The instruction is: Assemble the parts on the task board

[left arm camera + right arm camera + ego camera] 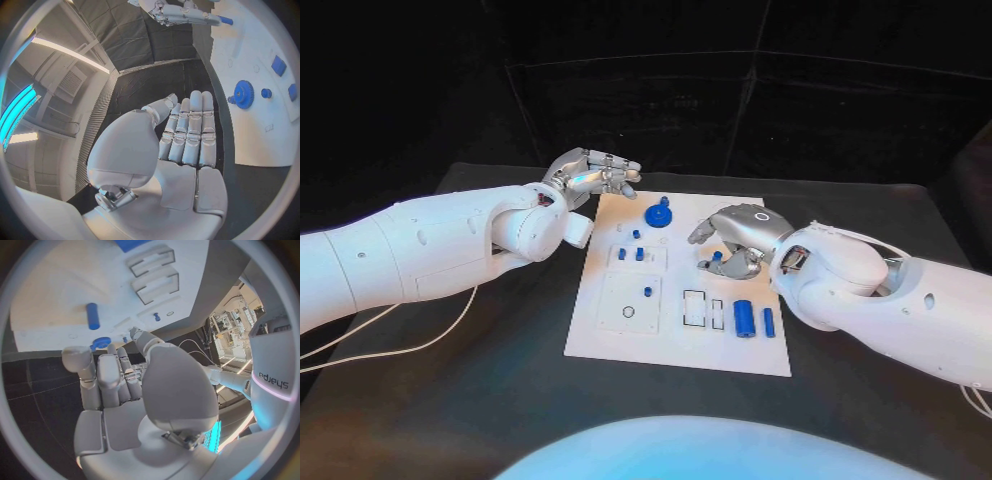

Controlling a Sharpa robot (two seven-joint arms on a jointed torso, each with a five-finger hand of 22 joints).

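In the head view, the right hand is hovering over the task board, a small blue peg beneath its curled fingers; two blue cylinders are lying nearer the robot, long axes running toward it.

In the left wrist view, the left hand is hanging released, fingers straight, the blue gear to the right of its fingertips.

In the right wrist view, a blue cylinder is standing ahead of the fingers, unobstructed.
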